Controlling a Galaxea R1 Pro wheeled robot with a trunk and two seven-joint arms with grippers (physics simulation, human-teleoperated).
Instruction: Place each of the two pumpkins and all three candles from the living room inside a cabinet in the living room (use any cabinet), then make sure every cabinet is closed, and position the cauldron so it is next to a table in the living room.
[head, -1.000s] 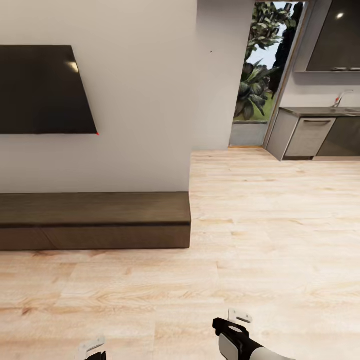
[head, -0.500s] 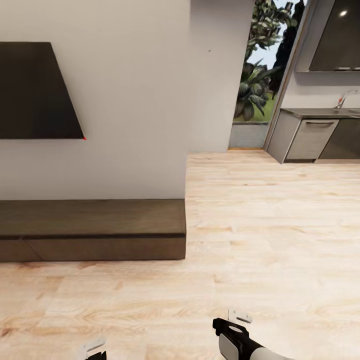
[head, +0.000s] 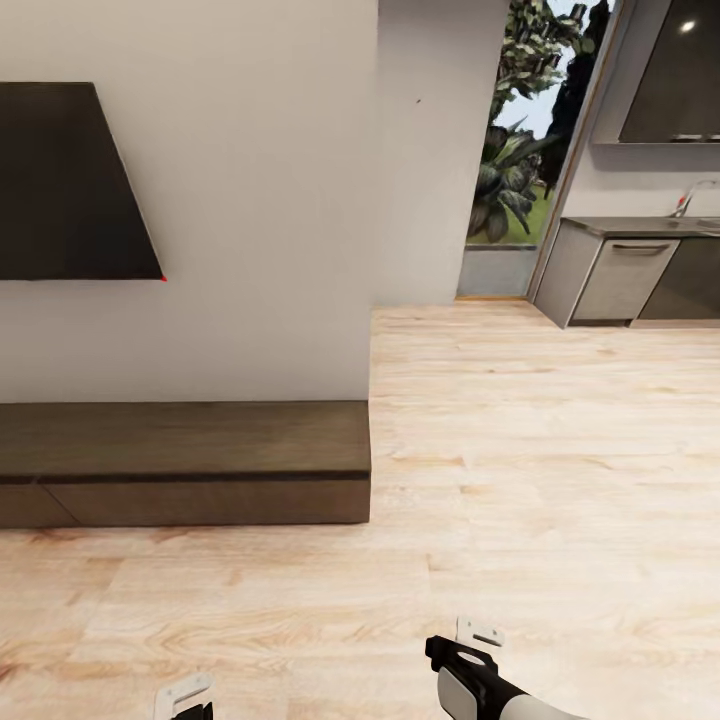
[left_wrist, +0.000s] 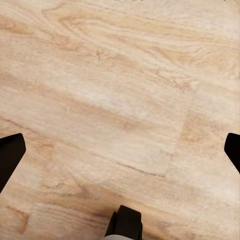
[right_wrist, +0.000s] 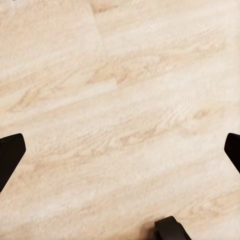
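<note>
The cabinet (head: 200, 460), a long low dark-brown unit, stands against the white wall at the left of the head view, its flat fronts shut. The pumpkins, candles, cauldron and table are out of view. My left gripper (left_wrist: 120, 150) is open over bare wooden floor, its dark fingertips (left_wrist: 10, 152) far apart with nothing between them. My right gripper (right_wrist: 120, 150) is open too, also above the floor, empty. In the head view both arms hang low at the bottom edge, the left (head: 185, 695) and the right (head: 475, 655), well short of the cabinet.
A dark TV screen (head: 70, 185) hangs on the wall above the cabinet. The wall ends in a corner (head: 375, 300); beyond it light wood floor (head: 540, 450) runs to a glass door with plants (head: 510, 150) and grey kitchen units (head: 620, 275).
The whole picture has shifted a little left and down, so the camera has moved. Both arms keep their place in the view.
</note>
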